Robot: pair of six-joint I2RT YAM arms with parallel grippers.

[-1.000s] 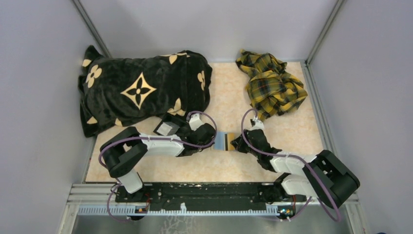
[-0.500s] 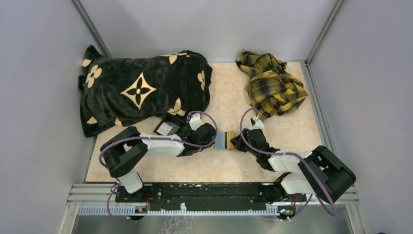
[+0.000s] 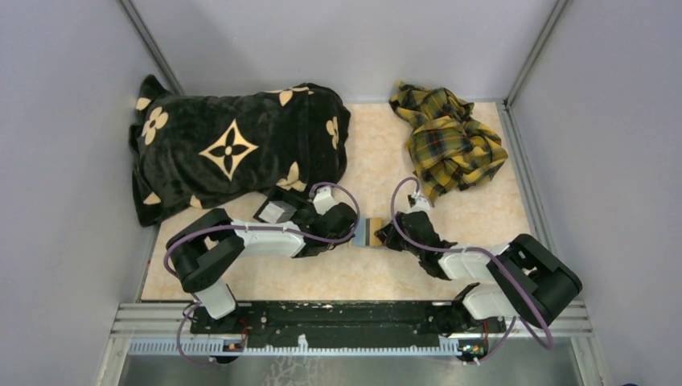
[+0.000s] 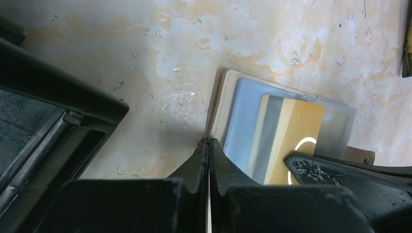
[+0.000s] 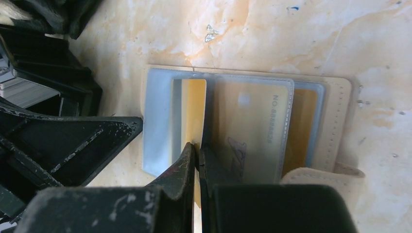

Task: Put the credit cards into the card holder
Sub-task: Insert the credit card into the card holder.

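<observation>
The tan card holder (image 3: 370,232) lies open on the marbled table between both arms. My left gripper (image 4: 209,141) is shut on its pale left edge (image 4: 219,111). A gold credit card (image 5: 193,104) with a grey stripe sits partly inside a clear sleeve (image 5: 158,121), and my right gripper (image 5: 197,147) is shut on this card's near end. A second card (image 5: 248,126) shows through the neighbouring sleeve. The holder's closing tab (image 5: 335,174) lies at the lower right. In the left wrist view the gold card (image 4: 296,131) shows under the clear plastic, next to the right fingers (image 4: 340,170).
A black blanket with gold flower patterns (image 3: 233,153) lies at the back left, close behind my left arm. A yellow plaid cloth (image 3: 446,141) is heaped at the back right. Grey walls close in the table on three sides.
My right arm has moved left toward the left gripper, and less of the card and holder shows between the grippers. The left arm has stayed still.
</observation>
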